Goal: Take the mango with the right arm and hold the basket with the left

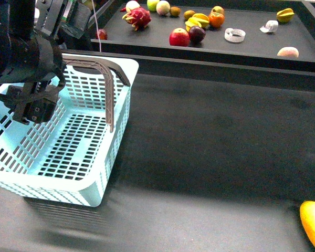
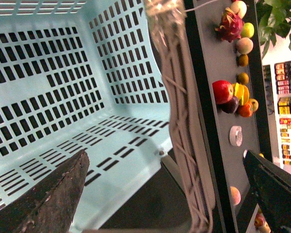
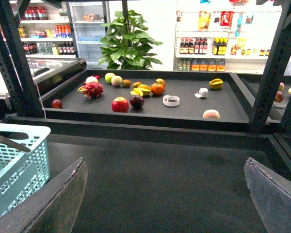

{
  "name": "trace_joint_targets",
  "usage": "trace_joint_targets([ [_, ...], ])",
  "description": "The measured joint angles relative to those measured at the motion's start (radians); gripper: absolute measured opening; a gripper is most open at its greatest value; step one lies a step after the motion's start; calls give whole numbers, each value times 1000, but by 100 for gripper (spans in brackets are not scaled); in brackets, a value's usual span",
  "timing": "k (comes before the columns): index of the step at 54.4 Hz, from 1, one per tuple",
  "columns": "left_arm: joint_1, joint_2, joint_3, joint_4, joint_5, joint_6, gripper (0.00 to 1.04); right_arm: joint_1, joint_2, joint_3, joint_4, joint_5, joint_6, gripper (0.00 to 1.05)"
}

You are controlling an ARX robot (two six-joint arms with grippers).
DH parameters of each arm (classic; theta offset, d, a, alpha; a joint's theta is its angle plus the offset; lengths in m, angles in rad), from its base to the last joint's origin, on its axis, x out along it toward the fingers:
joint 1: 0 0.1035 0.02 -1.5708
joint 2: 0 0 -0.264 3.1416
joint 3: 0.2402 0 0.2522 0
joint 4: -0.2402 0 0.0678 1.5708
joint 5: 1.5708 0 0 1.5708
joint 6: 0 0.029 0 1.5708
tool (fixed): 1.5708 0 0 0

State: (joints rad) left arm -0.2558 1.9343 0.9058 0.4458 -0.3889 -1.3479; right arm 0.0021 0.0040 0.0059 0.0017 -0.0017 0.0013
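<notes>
Front view: the left gripper (image 1: 34, 107) hangs over the inside of the basket (image 1: 94, 191), just beside its raised handle (image 1: 109, 89). I judge it sits there to take that handle and steady the basket. From here I cannot tell how wide the gripper is. The mango (image 1: 314, 224) lies on the dark table (image 1: 210, 147), well apart from the basket on its right and partly cut off by the picture's edge. The right arm is out of sight.

Left wrist view: the fingers (image 2: 53, 194) stand wide apart with the handle running between them. Neither appears to touch it, so the hold is not yet made.

Right wrist view: the right gripper (image 3: 165, 165) is spread wide and empty over bare table beside the basket. It faces the fruit tray (image 3: 233, 109) beyond the basket. The mango does not show here, so the pick looks unstarted.
</notes>
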Motion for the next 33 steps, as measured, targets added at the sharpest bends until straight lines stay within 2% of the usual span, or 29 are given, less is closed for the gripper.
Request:
trace_joint_targets([
  [9,82,126,111,12,41,-31,97,0,0,0,0,0,0,96],
  [26,145,210,273,-8,83,-19,96,0,0,0,0,0,0,96],
  [33,150,227,291,-15,95,-16,66,0,0,0,0,0,0,96],
])
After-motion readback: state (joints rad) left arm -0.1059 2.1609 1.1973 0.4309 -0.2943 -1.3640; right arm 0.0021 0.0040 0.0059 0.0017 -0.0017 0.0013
